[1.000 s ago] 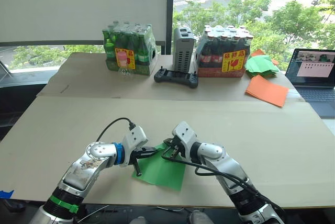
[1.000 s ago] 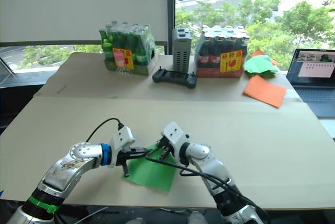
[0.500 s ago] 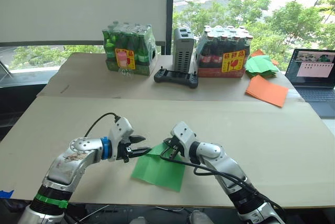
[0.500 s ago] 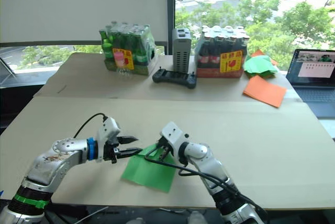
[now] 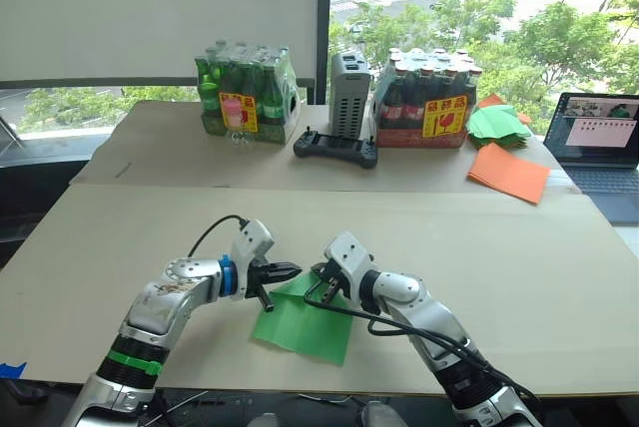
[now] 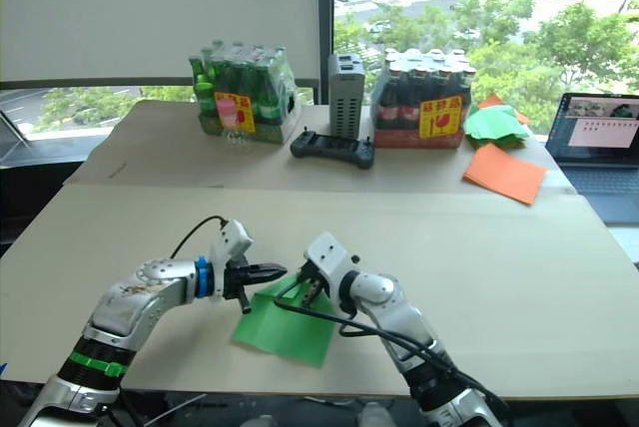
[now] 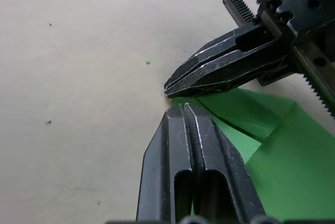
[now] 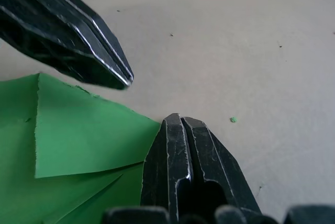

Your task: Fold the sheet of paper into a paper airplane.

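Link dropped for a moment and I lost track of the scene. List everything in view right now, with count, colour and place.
Sheet of paper: one, bright green, partly folded, near table edge.
Table: one, tan.
Pack of green bottles: one, far left.
Pack of dark bottles: one, pale caps, far centre.
Grey box: one, upright between the packs.
Black controller: one, before the grey box.
Heap of green sheets: one, far right.
Orange sheet: one, in front of that heap.
Laptop: one, open, right edge.
Left gripper: shut, at the paper's far corner.
Right gripper: shut, at the same folded corner.
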Action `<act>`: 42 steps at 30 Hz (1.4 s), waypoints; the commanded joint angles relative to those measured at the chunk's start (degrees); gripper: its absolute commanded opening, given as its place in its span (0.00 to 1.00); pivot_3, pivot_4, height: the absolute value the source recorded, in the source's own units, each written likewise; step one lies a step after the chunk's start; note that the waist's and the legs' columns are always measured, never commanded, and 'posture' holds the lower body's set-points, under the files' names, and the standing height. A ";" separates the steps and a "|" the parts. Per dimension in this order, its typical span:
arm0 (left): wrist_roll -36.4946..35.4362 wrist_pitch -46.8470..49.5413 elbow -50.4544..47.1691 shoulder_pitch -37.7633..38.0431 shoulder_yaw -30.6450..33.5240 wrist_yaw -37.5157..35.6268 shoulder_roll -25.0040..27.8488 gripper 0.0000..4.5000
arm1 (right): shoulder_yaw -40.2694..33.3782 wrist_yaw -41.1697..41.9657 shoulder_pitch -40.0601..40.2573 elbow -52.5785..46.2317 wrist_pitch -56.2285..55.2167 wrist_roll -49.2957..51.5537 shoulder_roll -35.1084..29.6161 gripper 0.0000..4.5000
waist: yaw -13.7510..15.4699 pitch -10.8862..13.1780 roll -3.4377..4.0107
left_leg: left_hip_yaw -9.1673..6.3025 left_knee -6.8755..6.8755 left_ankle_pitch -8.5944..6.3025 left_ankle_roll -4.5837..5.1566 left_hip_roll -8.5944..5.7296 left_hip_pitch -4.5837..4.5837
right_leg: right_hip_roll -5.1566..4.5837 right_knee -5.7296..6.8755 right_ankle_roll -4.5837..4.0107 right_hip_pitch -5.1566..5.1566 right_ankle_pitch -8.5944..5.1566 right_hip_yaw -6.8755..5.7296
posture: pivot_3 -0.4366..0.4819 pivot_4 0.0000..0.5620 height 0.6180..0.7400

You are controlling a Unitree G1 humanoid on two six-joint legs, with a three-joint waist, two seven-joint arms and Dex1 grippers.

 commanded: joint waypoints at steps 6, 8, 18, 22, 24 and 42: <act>5.39 -4.26 3.18 -1.99 -3.32 0.40 -0.95 0.01 | 0.26 -0.41 1.38 -2.37 1.04 -0.57 -0.26 0.00 | 0.07 0.00 0.00 | 0.00 0.00 0.00 0.00 0.00 0.00 | 0.00 -0.01 0.00 0.02 0.00 0.00 | 0.48 0.27 1.00; 6.13 -4.60 3.09 -1.38 -4.00 -0.24 -0.44 0.01 | 0.38 -0.32 1.50 -2.72 1.29 -0.58 -0.32 0.00 | 0.06 0.00 0.00 | 0.00 0.00 0.00 0.00 0.00 0.00 | 0.00 0.00 0.00 0.02 0.00 0.00 | 0.48 0.27 1.00; 8.53 -5.29 0.33 2.82 -6.09 -2.25 3.34 0.01 | 0.61 -0.47 1.35 -2.75 1.89 -0.74 -0.06 0.00 | -0.05 -0.01 0.01 | -0.01 0.00 0.00 0.00 0.00 0.05 | 0.00 0.01 0.00 0.05 0.00 0.00 | 0.48 0.27 1.00; 8.95 -5.81 -0.02 3.50 -5.94 -2.09 3.72 0.01 | 0.56 -0.38 1.28 -2.53 1.77 -0.80 0.13 0.00 | -0.10 -0.01 0.01 | 0.00 0.00 0.00 0.00 0.00 0.08 | 0.00 0.01 0.00 0.06 0.00 0.00 | 0.48 0.27 1.00; 9.27 -5.92 -0.50 3.91 -5.91 -2.12 4.14 0.01 | 0.56 -0.32 1.30 -2.51 1.73 -0.82 0.14 0.00 | -0.12 -0.01 0.01 | 0.00 0.00 0.00 0.00 0.00 0.08 | 0.00 0.02 0.00 0.06 0.00 0.01 | 0.48 0.27 1.00; 7.51 -4.46 -8.45 12.33 -1.09 -3.99 12.47 0.01 | 0.57 0.12 1.22 -2.19 1.60 -1.00 0.53 0.00 | -0.31 -0.01 0.02 | 0.03 0.00 0.00 0.00 0.13 0.12 | 0.11 0.04 -0.05 0.05 -0.03 0.01 | 0.48 0.27 1.00</act>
